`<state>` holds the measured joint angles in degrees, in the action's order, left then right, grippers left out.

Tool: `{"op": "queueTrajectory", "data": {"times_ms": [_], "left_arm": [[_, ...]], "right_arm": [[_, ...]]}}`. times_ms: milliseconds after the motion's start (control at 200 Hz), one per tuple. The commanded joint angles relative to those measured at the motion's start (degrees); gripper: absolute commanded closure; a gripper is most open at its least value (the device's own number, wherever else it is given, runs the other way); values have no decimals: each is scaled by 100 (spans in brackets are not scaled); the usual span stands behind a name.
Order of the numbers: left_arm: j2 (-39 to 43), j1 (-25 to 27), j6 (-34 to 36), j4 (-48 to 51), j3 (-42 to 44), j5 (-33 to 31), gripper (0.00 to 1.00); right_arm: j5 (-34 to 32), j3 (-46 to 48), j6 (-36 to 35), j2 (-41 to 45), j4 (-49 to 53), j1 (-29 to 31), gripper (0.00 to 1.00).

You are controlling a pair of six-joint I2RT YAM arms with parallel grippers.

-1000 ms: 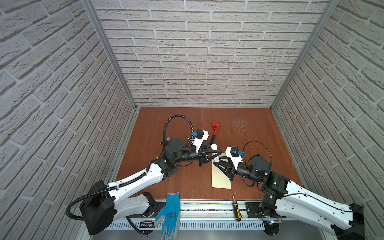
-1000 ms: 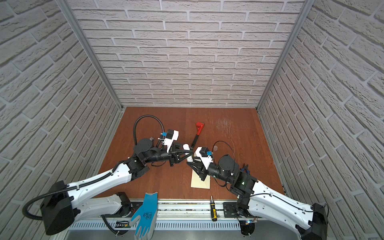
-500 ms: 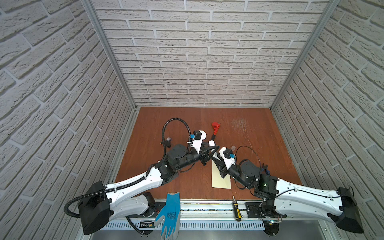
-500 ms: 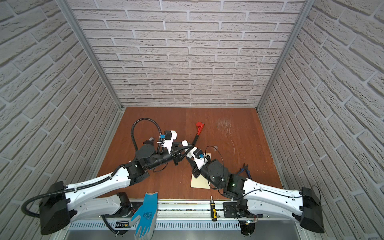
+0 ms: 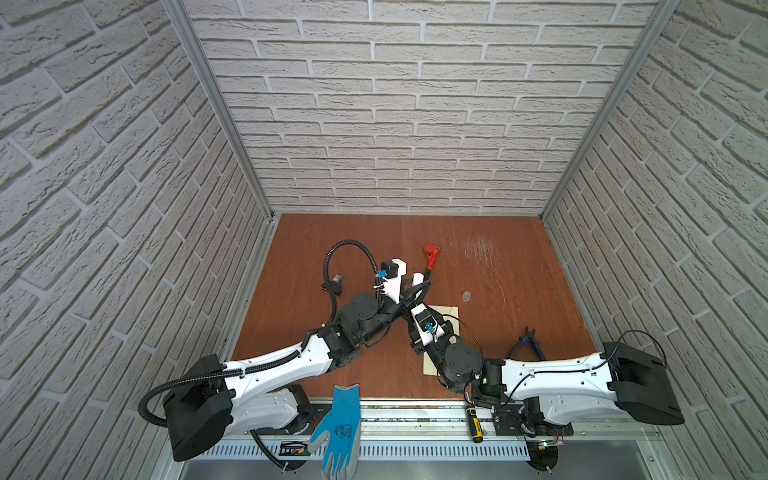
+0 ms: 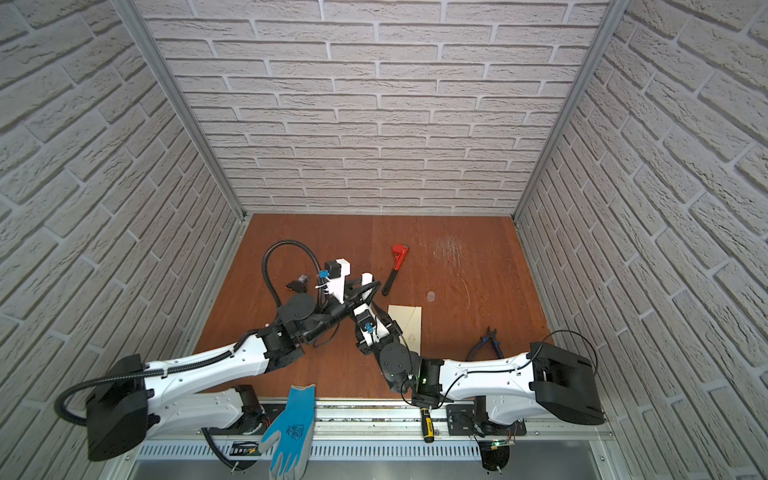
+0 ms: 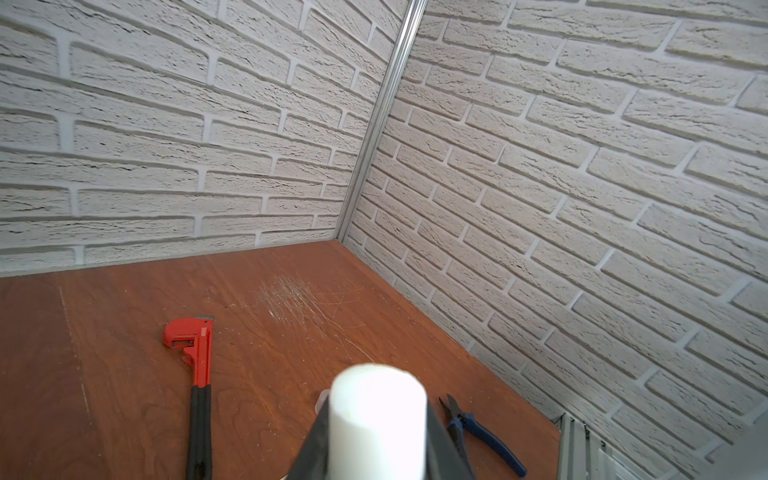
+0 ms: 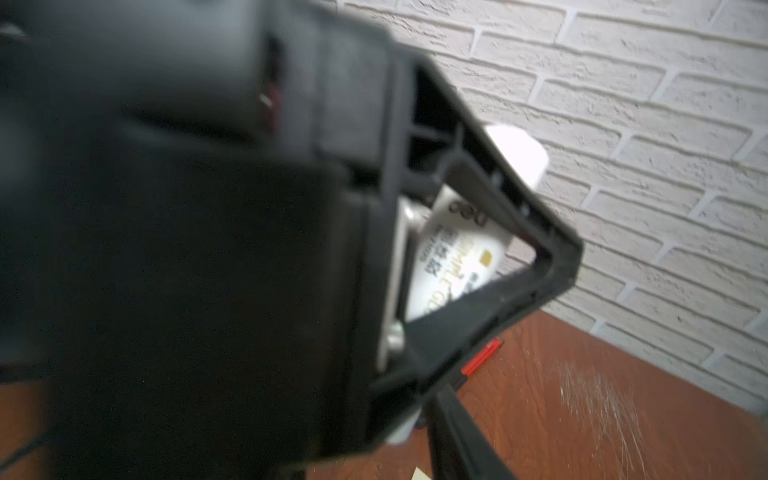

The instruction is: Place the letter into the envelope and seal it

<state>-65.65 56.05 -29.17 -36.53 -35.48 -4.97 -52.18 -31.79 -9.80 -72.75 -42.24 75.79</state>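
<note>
Left gripper is clamping white cylindrical glue stick aloft over tabletop middle. Right gripper is crowding beneath it; cannot tell its jaws. Cream-yellow paper envelope is lying near front edge. Letter isn't showing, likely inside; gluing and sealing remaining.

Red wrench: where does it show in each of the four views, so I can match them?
In a top view: wrench on the table, just left of the scratched patch.
In a top view: same spot, patch to its right.
Left wrist: head and most of the handle, beside the held white stick.
Right wrist: only a blurred red sliver, probably its head.
Shared landmark: the scratched patch, in all four.
</note>
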Motion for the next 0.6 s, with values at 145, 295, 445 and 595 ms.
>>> {"op": "queueTrajectory", "data": {"times_ms": [145,295,445,595], "left_arm": [[697,-727,50,603,40,1235,100],[852,-1234,-117,656,-123,2518,100],[677,-1521,-523,10,-131,3502,100],[163,-1571,-1264,-1343,-65,3969,100]], "right_arm": [[571,65,119,1371,677,227,42],[1396,81,226,2324,2008,85,40],[2345,81,539,2976,2813,-259,39],[3229,145,982,3253,2990,-670,38]]}}
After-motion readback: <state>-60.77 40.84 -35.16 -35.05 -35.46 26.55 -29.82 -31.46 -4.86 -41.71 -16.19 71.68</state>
